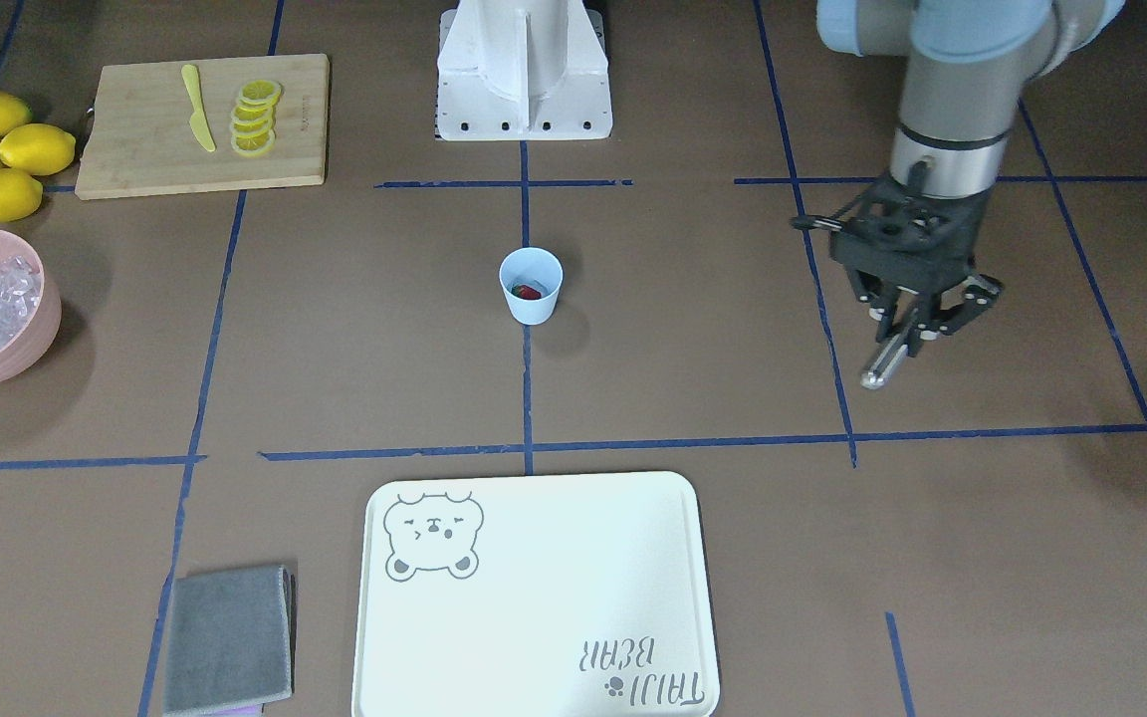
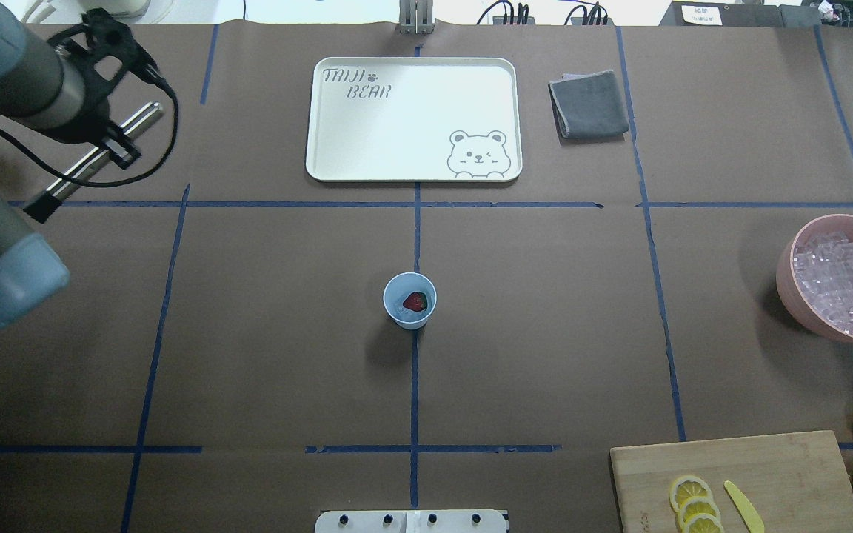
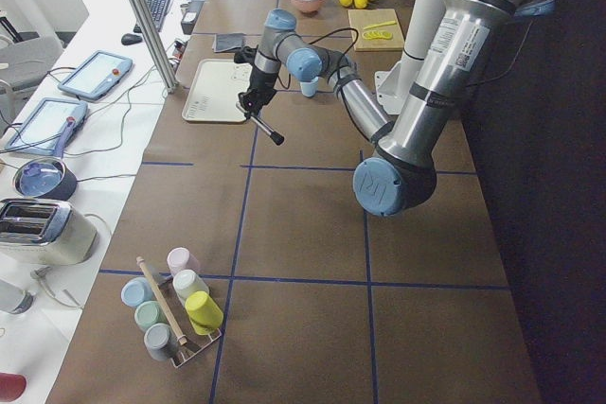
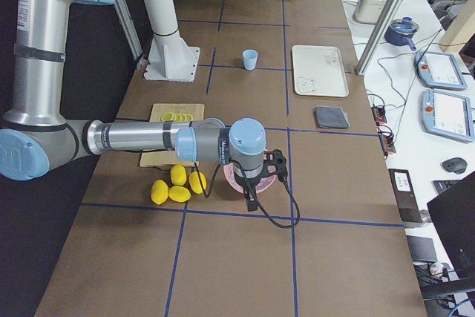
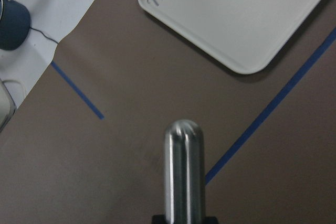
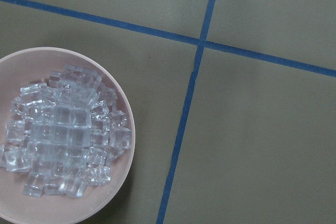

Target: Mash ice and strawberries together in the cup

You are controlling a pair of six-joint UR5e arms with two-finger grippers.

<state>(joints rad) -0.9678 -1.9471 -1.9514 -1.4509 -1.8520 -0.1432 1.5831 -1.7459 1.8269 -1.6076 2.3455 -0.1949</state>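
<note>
The pale blue cup stands upright at the table's centre on a blue tape line. One red strawberry lies inside it. Ice fills the pink bowl. My left gripper hangs above the table well off to the cup's side, shut on a metal rod that points down and outward. My right gripper hovers by the pink bowl; it is open.
A white bear-print tray lies beyond the cup, with a folded grey cloth beside it. A wooden cutting board carries lemon slices and a yellow knife. Whole lemons sit next to it.
</note>
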